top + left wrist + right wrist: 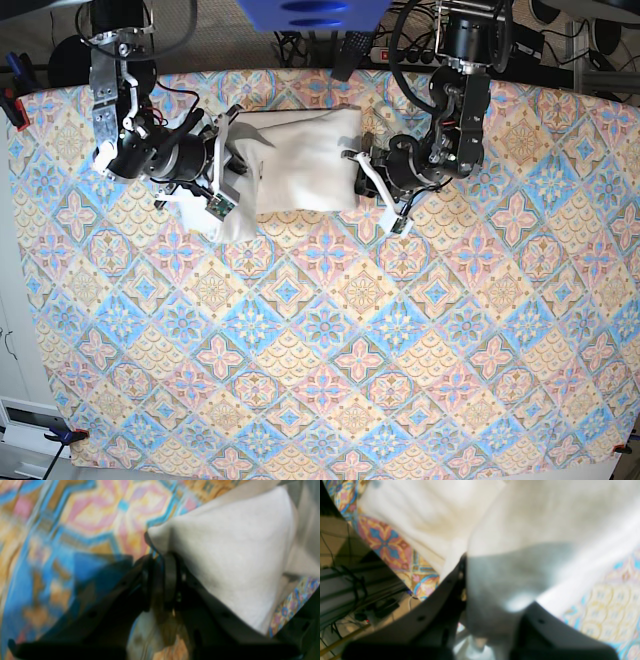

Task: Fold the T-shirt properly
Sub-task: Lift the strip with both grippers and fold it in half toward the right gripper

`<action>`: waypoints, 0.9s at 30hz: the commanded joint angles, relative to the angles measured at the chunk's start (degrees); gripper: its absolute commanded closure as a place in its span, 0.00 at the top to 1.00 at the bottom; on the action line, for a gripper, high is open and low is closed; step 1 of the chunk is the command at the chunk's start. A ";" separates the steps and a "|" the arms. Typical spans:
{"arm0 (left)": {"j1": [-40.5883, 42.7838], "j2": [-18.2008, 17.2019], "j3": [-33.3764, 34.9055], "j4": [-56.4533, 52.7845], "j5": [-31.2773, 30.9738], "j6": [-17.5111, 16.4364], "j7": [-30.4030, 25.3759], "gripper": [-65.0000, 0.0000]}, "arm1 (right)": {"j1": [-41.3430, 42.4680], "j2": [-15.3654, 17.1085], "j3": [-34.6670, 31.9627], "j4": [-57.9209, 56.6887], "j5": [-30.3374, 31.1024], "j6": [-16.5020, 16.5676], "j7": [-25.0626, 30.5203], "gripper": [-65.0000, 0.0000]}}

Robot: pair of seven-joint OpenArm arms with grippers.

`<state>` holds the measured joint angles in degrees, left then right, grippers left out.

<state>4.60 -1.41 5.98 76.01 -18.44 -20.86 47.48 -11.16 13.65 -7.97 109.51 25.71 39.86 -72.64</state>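
Note:
The white T-shirt (300, 160) lies bunched into a rough rectangle at the far middle of the table, with no print showing. In the base view my right gripper (226, 165) is at the shirt's left edge. In its wrist view it (470, 580) is shut on a raised fold of the T-shirt (520, 530), which drapes over the fingers. My left gripper (360, 162) is at the shirt's right edge. Up close it (160, 562) has its jaws pressed together on a corner of the T-shirt (225, 555), lifted off the cloth below.
A patterned tablecloth (320, 330) in blue, pink and orange covers the table. Cables and a power strip (350, 45) lie off the table's left edge, at the near corner. In the right wrist view the table's edge, floor and cables (357, 592) show at the left.

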 commanded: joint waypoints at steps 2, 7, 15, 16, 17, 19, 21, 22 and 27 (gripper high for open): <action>-0.25 1.01 1.19 -2.38 2.48 2.53 1.09 0.11 | 1.80 -0.16 -1.04 1.21 0.97 0.14 1.56 0.01; -0.60 1.28 1.45 -2.82 2.22 5.26 0.30 0.11 | 3.47 -1.91 -1.75 1.12 0.97 0.14 1.56 0.01; 0.45 -0.57 1.10 -2.82 2.13 5.26 0.12 0.11 | 5.05 -3.14 -6.23 0.77 0.97 0.14 1.65 0.01; 0.45 -0.57 1.10 -2.82 2.13 5.26 0.12 0.11 | 5.40 -3.14 -7.46 0.68 0.70 0.14 1.65 0.01; 0.45 -0.57 1.10 -2.82 2.13 5.26 0.12 0.11 | 5.84 -3.14 -8.60 0.51 0.61 0.14 1.65 0.01; 0.45 -0.57 1.10 -2.82 2.13 5.26 0.12 0.11 | 7.25 -3.23 -10.89 -0.99 -0.70 0.14 1.65 0.01; 0.54 -0.57 1.10 -2.73 2.13 5.26 0.12 0.11 | 8.30 -3.23 -13.26 -3.01 -3.69 0.14 2.36 0.03; 0.63 -0.57 1.10 -2.73 2.13 5.26 0.12 0.11 | 8.56 -3.23 -14.49 -3.62 -5.10 0.14 2.97 0.06; 0.72 -0.66 1.10 -2.73 2.13 5.26 0.12 0.11 | 8.92 -3.23 -20.12 -4.68 -7.56 0.14 3.76 0.29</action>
<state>4.32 -1.78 6.90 73.93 -19.31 -16.88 42.61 -3.03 10.59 -28.25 103.88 17.10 39.88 -70.04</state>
